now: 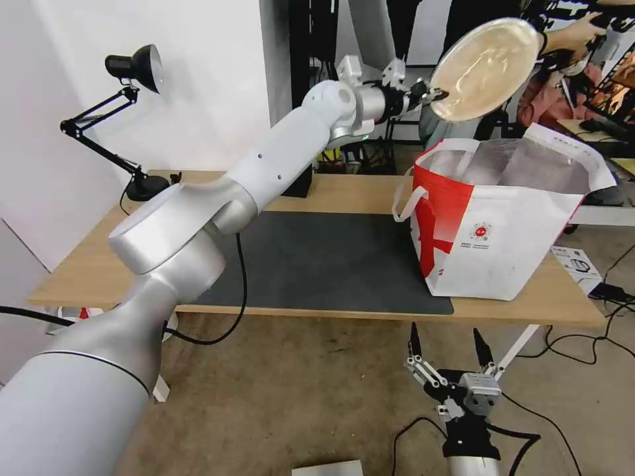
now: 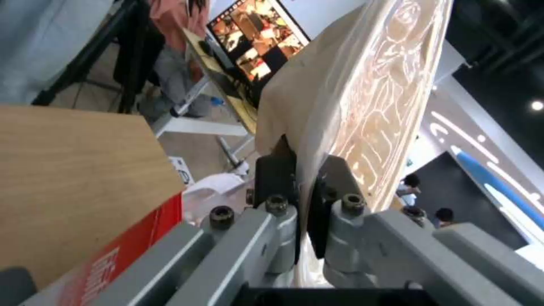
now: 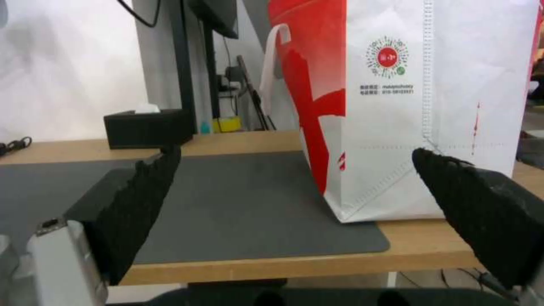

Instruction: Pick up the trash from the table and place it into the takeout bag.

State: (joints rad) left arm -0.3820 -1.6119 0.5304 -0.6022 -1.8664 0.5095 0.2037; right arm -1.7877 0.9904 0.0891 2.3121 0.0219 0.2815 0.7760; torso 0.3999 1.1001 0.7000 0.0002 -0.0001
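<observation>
We found the left gripper (image 1: pixel 433 94) raised high beyond the far edge of the bench (image 1: pixel 344 192), its fingers (image 2: pixel 276 178) pinched tight on the rim of the beige pulp bowl (image 1: pixel 485 68). The bowl stood tilted almost on edge, its hollow turned toward the head camera, rising up and away from the fingertips. Below it, and a little to the robot's right, stood the takeout bag (image 1: pixel 503 244), mouth open, foil lining showing. The bag rested on the right end of the bench, overlapping the corner of the dark grey mat (image 1: pixel 324 261).

In the left wrist view one finger sat against the outer wall and the other inside the lip, with only the thin rim between them.

We judged the bowl light and fairly stiff, but a moulded pulp rim can crush or tear under a hard pinch, and a wide bowl held at one edge is liable to swing. The rim seemed the only workable hold; the wall is too broad to span.

The right gripper (image 1: pixel 452 350) waited low in front of the bench's near edge, pointing forward, its fingers (image 3: pixel 136 199) spread wide and holding nothing. The bag's front lay ahead of them, well apart.
</observation>
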